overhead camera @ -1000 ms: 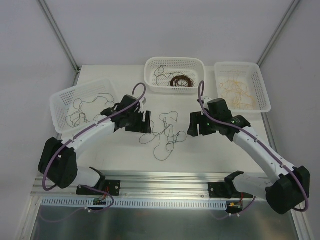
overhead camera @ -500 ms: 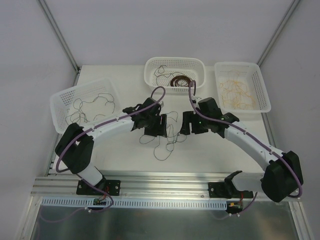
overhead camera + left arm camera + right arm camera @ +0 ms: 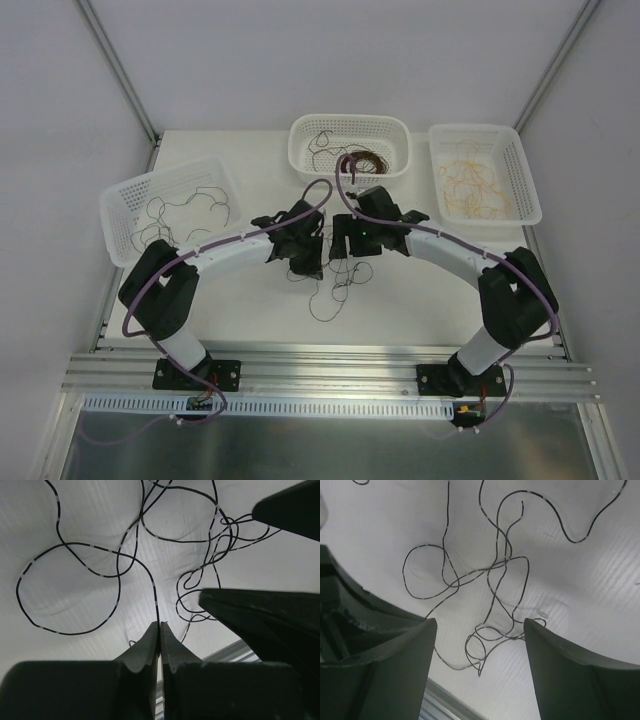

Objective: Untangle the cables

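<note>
A loose tangle of thin black cables point(image 3: 333, 291) lies at the middle of the white table. My left gripper point(image 3: 308, 262) is down on the tangle's left side. In the left wrist view it point(image 3: 160, 625) is shut, pinching one black strand point(image 3: 156, 597) that runs straight up from the tips. My right gripper point(image 3: 346, 244) hovers right beside it, over the tangle's upper part. In the right wrist view it point(image 3: 480, 625) stands open, and looping strands point(image 3: 495, 570) lie on the table between and beyond its fingers.
Three white perforated baskets stand around. The left basket point(image 3: 118, 200) holds black strands. The back middle basket point(image 3: 300, 150) has a dark brown coil. The right basket point(image 3: 527, 195) holds yellow-tan strands. A metal rail point(image 3: 320, 365) runs along the near edge. The two grippers almost touch.
Both arms have swung inward until the grippers meet over the tangle. The left gripper has closed onto a black strand; the right one has stayed open.
</note>
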